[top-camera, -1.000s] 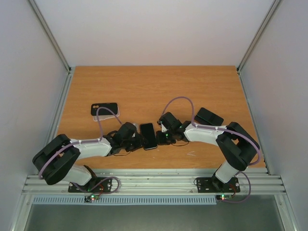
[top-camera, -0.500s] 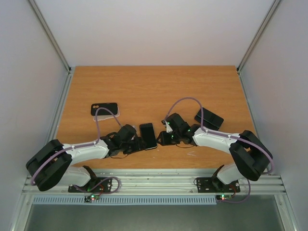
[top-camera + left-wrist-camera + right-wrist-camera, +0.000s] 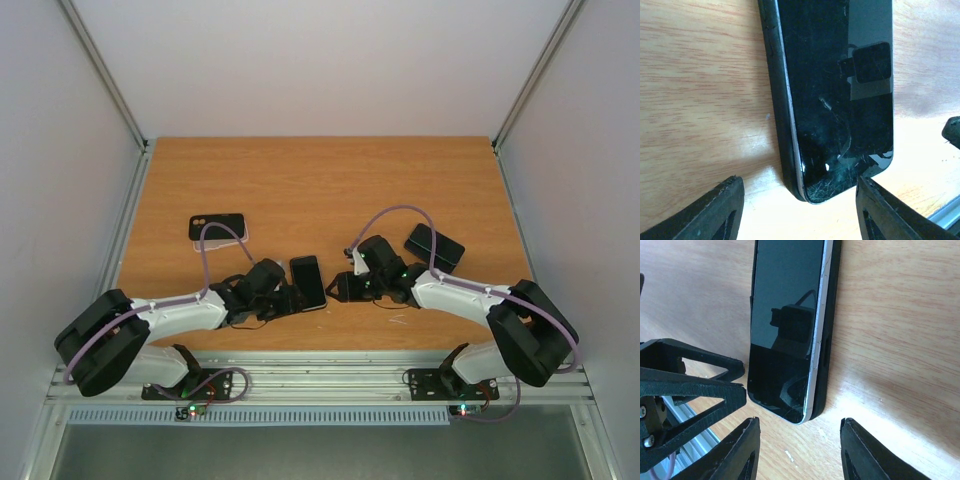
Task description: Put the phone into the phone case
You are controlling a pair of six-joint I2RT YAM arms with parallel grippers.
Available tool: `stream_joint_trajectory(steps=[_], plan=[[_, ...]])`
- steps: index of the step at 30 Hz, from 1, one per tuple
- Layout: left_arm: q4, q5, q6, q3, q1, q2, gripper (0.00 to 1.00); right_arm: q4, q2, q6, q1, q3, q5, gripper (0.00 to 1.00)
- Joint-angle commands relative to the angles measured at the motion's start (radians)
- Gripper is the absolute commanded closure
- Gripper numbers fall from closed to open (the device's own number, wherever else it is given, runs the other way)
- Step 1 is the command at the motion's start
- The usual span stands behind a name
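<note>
Looking down, I see the phone (image 3: 308,282) lying mid-table, apparently seated in its black case (image 3: 834,290). Left gripper (image 3: 797,210) and right gripper (image 3: 802,445) both gape, holding nothing. I judge the task nearly done.

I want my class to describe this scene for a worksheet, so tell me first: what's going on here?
Two robot arms are working on a phone that lies screen up near the middle of the table. It appears to sit in a black case already. The left gripper and right gripper point at its near end from either side. Both are open and holding nothing.
</note>
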Motion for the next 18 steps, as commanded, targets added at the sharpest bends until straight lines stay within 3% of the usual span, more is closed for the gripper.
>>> stream_joint_trajectory(steps=[1,10,18], plan=[[-0.05,-0.042,0.03,0.021,-0.005,0.007,0.37,0.066,-0.001,0.017,-0.009,-0.021,-0.044,0.54],[-0.092,-0.04,0.084,0.04,-0.005,0.007,0.37,0.124,0.027,0.041,-0.011,-0.036,-0.063,0.54],[-0.069,-0.026,0.095,0.038,-0.005,0.047,0.44,0.2,0.11,0.066,-0.011,-0.047,-0.105,0.62]])
